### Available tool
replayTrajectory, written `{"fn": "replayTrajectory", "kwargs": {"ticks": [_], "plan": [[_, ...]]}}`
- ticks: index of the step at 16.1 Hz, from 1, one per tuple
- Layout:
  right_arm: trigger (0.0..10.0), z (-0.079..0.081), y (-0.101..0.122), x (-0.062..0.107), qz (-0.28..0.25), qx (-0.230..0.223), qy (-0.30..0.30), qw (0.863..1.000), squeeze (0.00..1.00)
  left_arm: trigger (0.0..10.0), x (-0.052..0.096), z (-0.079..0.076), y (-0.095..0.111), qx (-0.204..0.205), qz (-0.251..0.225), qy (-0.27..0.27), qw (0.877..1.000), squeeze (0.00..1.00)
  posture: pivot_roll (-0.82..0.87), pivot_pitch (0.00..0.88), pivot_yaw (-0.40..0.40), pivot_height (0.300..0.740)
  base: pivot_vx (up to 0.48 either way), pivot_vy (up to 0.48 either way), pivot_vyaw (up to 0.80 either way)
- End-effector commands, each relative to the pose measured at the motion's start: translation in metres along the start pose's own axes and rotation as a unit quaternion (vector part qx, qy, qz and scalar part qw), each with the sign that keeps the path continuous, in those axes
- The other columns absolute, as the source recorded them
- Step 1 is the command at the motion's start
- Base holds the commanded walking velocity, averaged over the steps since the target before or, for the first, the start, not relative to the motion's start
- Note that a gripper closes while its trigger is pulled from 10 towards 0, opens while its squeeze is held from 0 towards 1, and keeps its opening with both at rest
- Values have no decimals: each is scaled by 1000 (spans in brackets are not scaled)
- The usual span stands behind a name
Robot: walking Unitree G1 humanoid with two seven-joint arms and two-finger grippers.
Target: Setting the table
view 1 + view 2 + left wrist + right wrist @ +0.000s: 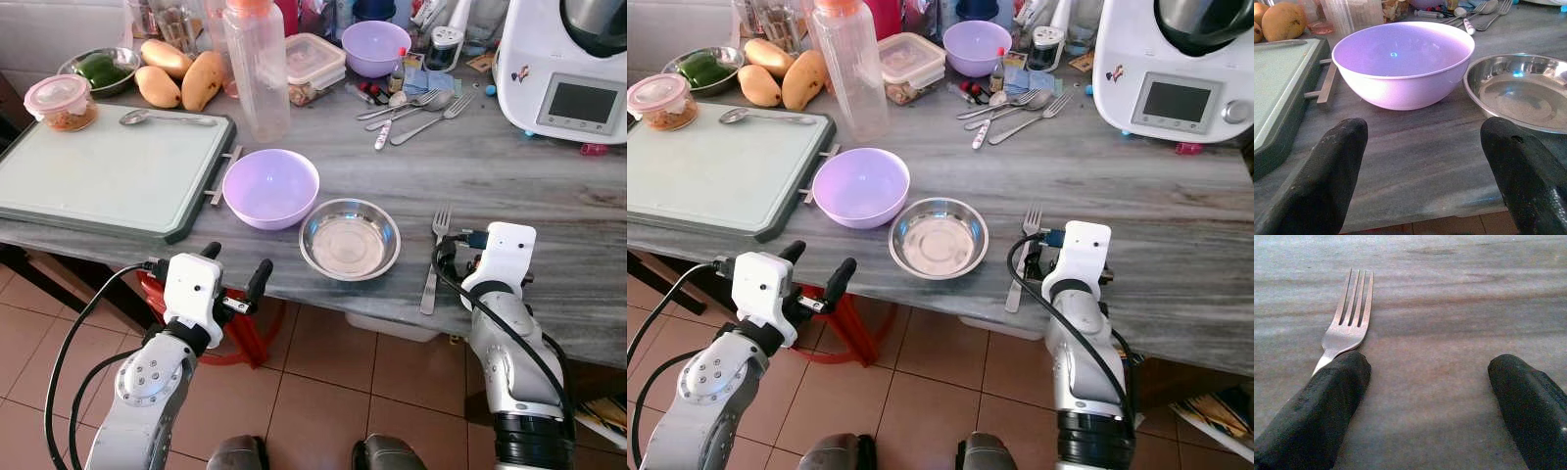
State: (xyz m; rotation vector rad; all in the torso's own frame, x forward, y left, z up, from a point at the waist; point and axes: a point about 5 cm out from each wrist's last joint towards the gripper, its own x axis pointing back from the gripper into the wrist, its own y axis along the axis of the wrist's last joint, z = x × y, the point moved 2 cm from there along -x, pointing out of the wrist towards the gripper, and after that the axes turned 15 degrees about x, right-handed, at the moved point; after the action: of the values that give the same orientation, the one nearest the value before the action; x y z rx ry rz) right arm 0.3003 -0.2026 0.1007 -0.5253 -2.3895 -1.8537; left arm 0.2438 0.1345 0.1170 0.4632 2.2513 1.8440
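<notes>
Grey bench [529, 196] carried a steel bowl [350, 238]; right of it, the fork [1349, 325] touched the wide right hand [1425, 401]; left hand [1420, 166] wide.

1. You're looking at a grey marble-look countertop [509, 186] with streaky veining; it runs across the view.
2. Below it you see a floor [323, 382] of terracotta tiles with pale grout.
3. A red stool frame [240, 338] stands under the counter edge.
4. At far left you get a strip of white wall [49, 34] behind the counter.
5. Light is soft and even, with a faint sheen on the countertop.
</notes>
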Motion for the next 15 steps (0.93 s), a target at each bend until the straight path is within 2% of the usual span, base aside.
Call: {"fn": "replayTrajectory", "kwargs": {"ticks": [1, 6, 11, 15], "plan": [[10000, 14, -11, 1, 28, 4, 34, 999, 0, 10000, 0, 1, -1, -3, 1, 4, 1000, 0, 56, 117, 46, 740, 0, 0, 0], [10000, -2, -19, -1, 43, 27, -5, 999, 0, 10000, 0, 1, 0, -4, 0, 5, 1000, 0, 57, 117, 49, 740, 0, 0, 0], [10000, -6, -16, -7, 42, 26, -13, 999, 0, 10000, 0, 2, 1, -5, -2, 6, 1000, 0, 63, 118, 46, 740, 0, 0, 0], [10000, -12, -19, -3, 49, 34, -32, 998, 0, 10000, 0, 2, 1, -5, -2, 7, 1000, 0, 61, 117, 46, 740, 0, 0, 0]]}}
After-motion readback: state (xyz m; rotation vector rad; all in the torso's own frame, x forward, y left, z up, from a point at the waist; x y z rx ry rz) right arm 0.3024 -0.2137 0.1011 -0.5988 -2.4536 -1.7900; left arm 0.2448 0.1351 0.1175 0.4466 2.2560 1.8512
